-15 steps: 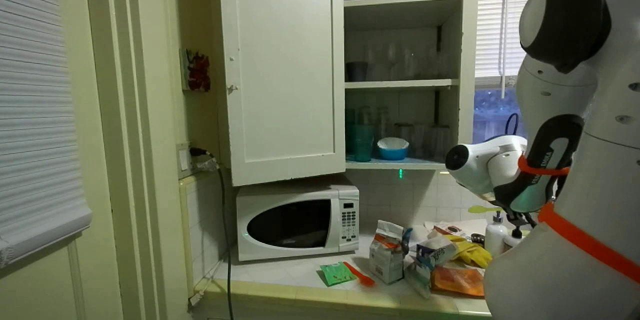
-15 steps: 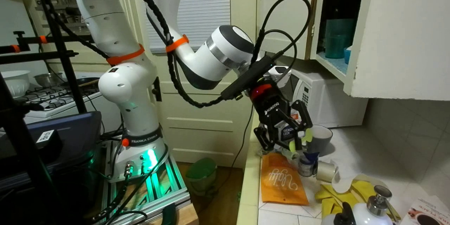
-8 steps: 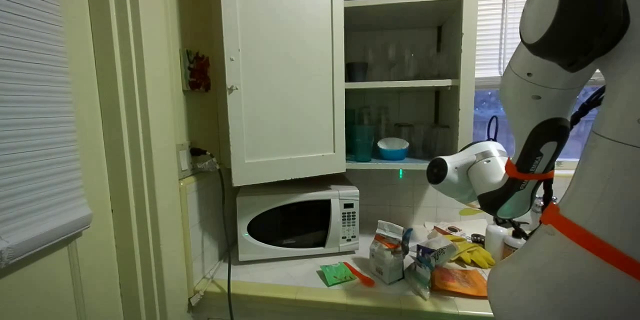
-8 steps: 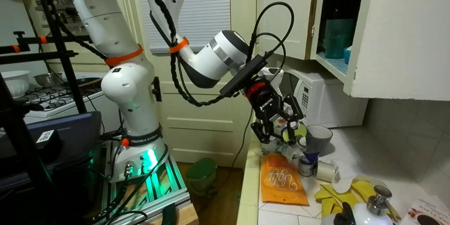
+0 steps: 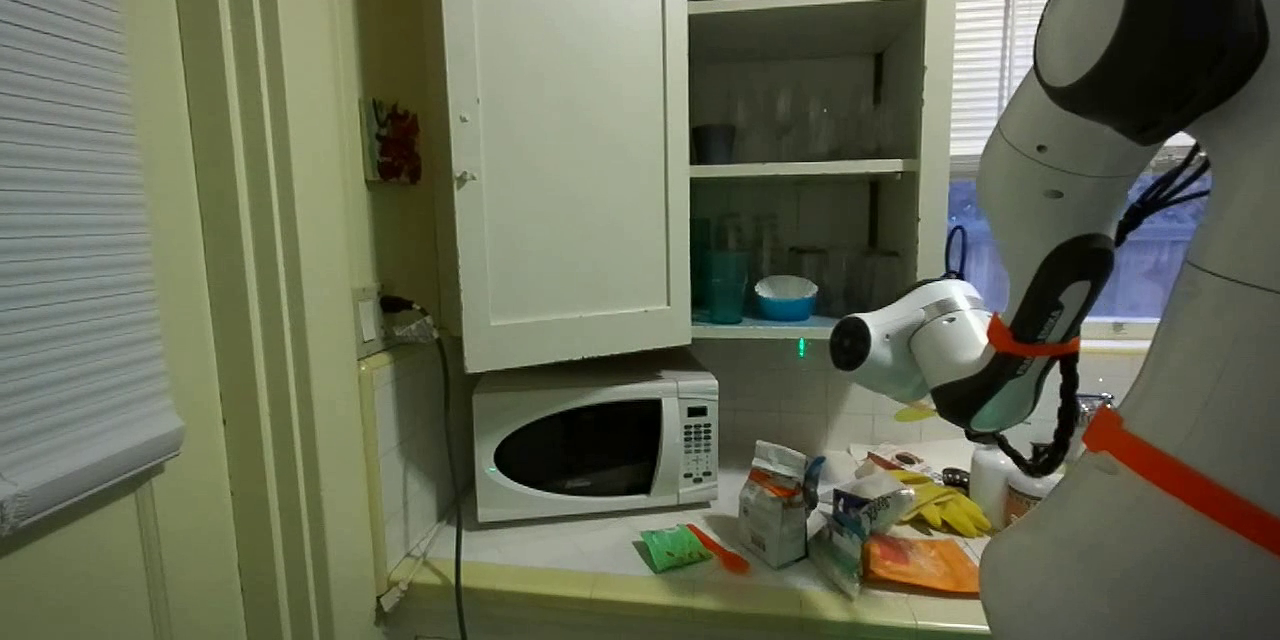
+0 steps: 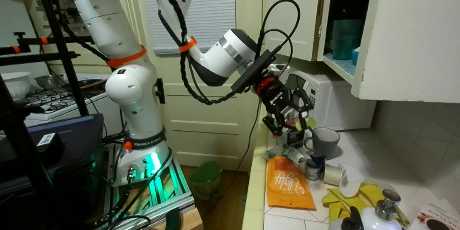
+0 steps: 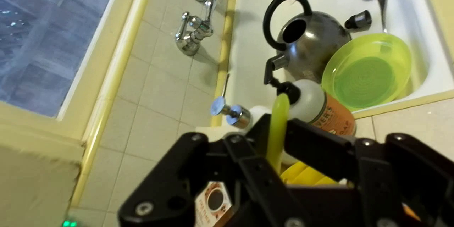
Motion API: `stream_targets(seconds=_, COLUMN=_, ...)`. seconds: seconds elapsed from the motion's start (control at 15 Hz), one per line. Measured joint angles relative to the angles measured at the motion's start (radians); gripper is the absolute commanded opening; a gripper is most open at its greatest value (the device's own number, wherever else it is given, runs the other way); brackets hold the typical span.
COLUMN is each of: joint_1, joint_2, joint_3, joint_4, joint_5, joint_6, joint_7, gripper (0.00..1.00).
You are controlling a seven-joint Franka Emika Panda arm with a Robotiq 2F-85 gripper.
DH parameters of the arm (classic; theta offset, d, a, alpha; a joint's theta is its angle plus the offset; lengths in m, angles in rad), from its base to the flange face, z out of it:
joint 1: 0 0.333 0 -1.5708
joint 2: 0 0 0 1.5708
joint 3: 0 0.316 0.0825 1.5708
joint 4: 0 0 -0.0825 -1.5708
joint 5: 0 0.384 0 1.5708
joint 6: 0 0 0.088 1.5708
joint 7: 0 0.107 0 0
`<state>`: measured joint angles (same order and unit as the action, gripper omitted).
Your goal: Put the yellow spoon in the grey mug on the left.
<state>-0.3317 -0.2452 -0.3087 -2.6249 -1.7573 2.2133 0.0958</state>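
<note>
The yellow-green spoon (image 7: 278, 127) stands edge-on between my fingertips in the wrist view. My gripper (image 6: 303, 123) is shut on it. Parts of the spoon (image 6: 310, 122) show beside the fingertip in an exterior view, and its end (image 5: 913, 413) sticks out from behind the arm in an exterior view. The grey mug (image 6: 326, 144) stands upright on the counter, just right of and below the gripper in that picture; the spoon is above its rim level and apart from it. A dark blue handle (image 6: 312, 132) leans at the mug's rim; I cannot tell whether it is inside. The mug is out of the wrist view.
A microwave (image 6: 345, 97) stands behind the mug. Cabinet shelves (image 5: 805, 167) hang above. A white cup (image 6: 333, 175) lies nearby, with an orange pouch (image 6: 290, 187), yellow gloves (image 6: 354, 201), soap bottles (image 7: 322, 110) and a standing bag (image 5: 773, 510). A sink holds a kettle (image 7: 317, 46).
The gripper has moved toward the microwave and upward, carrying the spoon. In an exterior view the spoon has shifted left. The mug has not moved and is now less covered.
</note>
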Motion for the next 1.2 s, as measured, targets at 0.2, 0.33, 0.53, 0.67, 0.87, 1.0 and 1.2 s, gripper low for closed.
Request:
stream_targets(seconds=0.2, joint_1=0.07, joint_2=0.021, joint_3=0.062, joint_4=0.015, joint_5=0.0, joint_6=-0.06, joint_7=0.017, gripper=0.04)
stream_targets(seconds=0.33, joint_1=0.103, joint_2=0.047, joint_3=0.088, joint_4=0.027, joint_5=0.0, joint_6=-0.091, joint_7=0.023, gripper=0.04)
stream_targets(seconds=0.53, joint_1=0.124, joint_2=0.104, joint_3=0.103, joint_4=0.041, joint_5=-0.002, joint_6=-0.126, joint_7=0.021, gripper=0.04)
stream_targets(seconds=0.67, joint_1=0.128, joint_2=0.149, joint_3=0.103, joint_4=0.053, joint_5=-0.008, joint_6=-0.126, joint_7=0.013, gripper=0.04)
stream_targets(seconds=0.87, joint_1=0.134, joint_2=0.217, joint_3=0.111, joint_4=0.091, joint_5=-0.018, joint_6=-0.147, joint_7=0.013, gripper=0.04)
stream_targets(seconds=1.0, joint_1=0.137, joint_2=0.26, joint_3=0.12, joint_4=0.134, joint_5=-0.024, joint_6=-0.165, joint_7=0.01, gripper=0.04)
stream_targets(seconds=1.2, joint_1=0.137, joint_2=0.323, joint_3=0.127, joint_4=0.204, joint_5=-0.041, joint_6=-0.166, joint_7=-0.026, gripper=0.04)
